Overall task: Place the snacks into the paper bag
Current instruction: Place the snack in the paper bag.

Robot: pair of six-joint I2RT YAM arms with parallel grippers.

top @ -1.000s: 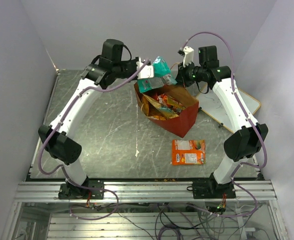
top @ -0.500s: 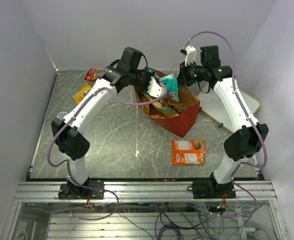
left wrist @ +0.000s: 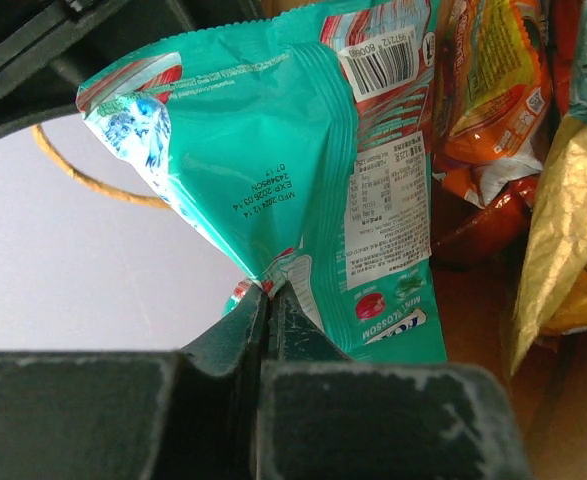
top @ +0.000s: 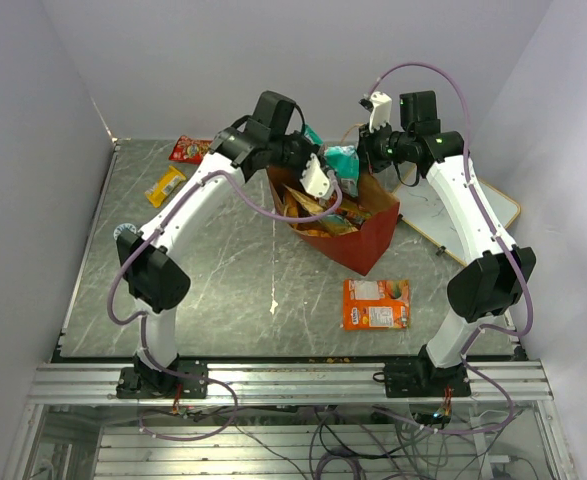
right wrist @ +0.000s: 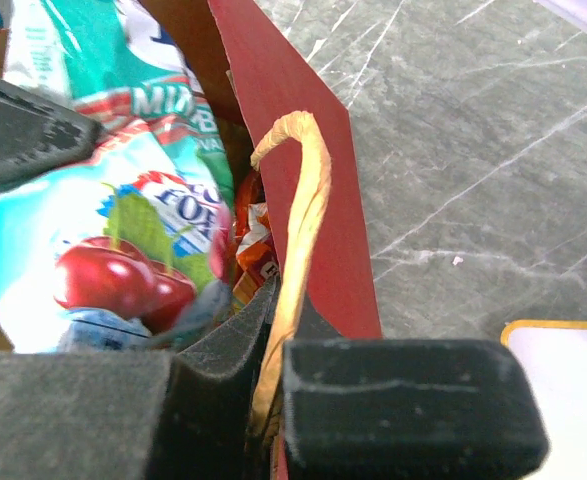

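Over the mouth of the paper bag (top: 365,232), the left arm's wrist hides most of its own gripper from the top view, and the bag's contents show only as a jumble of orange and gold. From the left wrist, an orange packet (left wrist: 485,90) and a gold bag (left wrist: 563,230) are cut off at the frame edge, and the floor of the bag cannot be made out.

The left gripper (left wrist: 269,298) is pinched tight on the lower edge of a teal packet (left wrist: 273,140), which hangs above the open bag, just beside its far rim. The right gripper (right wrist: 271,335) is clamped on a tan handle (right wrist: 301,190) at the bag's red wall, with the teal packet close on its left.

An orange flat pack (top: 377,303) lies on the desk (top: 223,270) near the bag. A red packet (top: 189,150) and a yellow packet (top: 166,185) lie close together at the far left.

The left arm arches high, reaching right across the desk. The right arm stands bent, its wrist turned inward beside a white board (top: 478,205).
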